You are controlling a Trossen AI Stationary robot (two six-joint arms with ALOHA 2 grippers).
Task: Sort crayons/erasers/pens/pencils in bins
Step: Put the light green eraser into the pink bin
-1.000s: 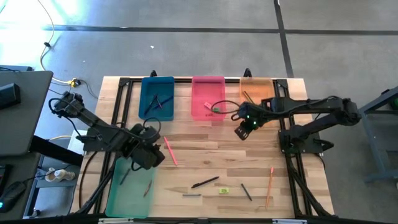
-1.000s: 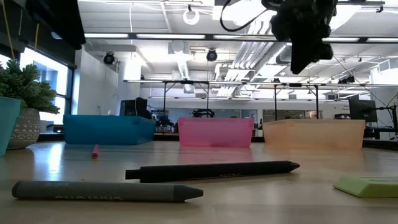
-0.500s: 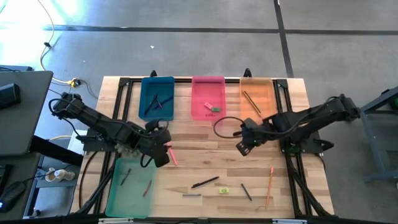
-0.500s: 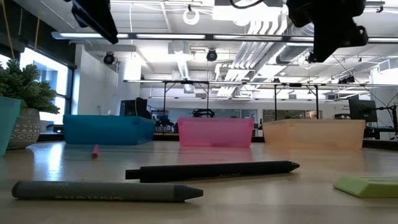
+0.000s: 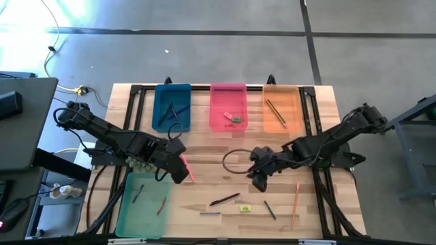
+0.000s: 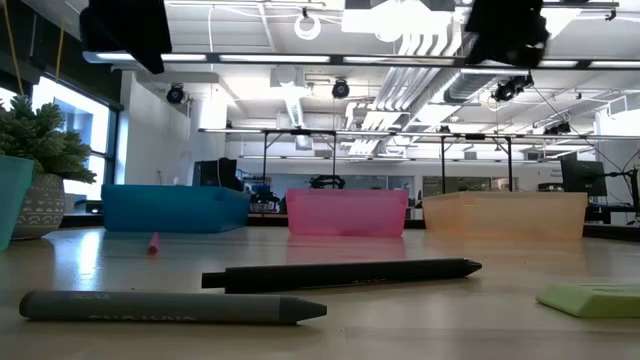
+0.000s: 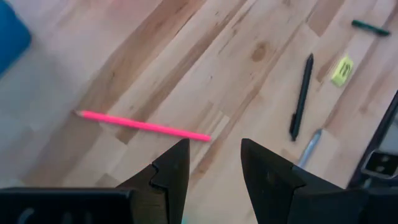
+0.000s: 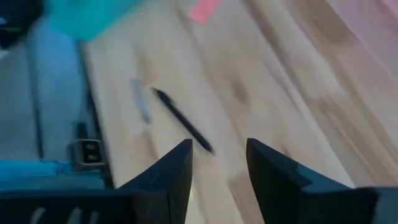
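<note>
My left gripper hangs open over the wood, just short of a long pink stick lying flat. My right gripper hangs open above the table's middle, nothing between its fingers. Beyond it, toward the near edge, lie a black pen, a grey crayon, a yellow eraser, a dark stick and an orange pencil. At the far edge stand the blue bin, pink bin and orange bin; the green bin is near left.
The blue bin holds dark pens, the pink bin small erasers, the orange bin two pencils, and the green bin two short sticks. A black metal frame runs along the table's sides. A loop of black cable hangs by my right arm.
My right gripper has swung from beside the orange bin toward the near edge and the left, ending over the table's middle. My left gripper has shifted a little from the green bin's far end toward the pink stick, then kept still.
</note>
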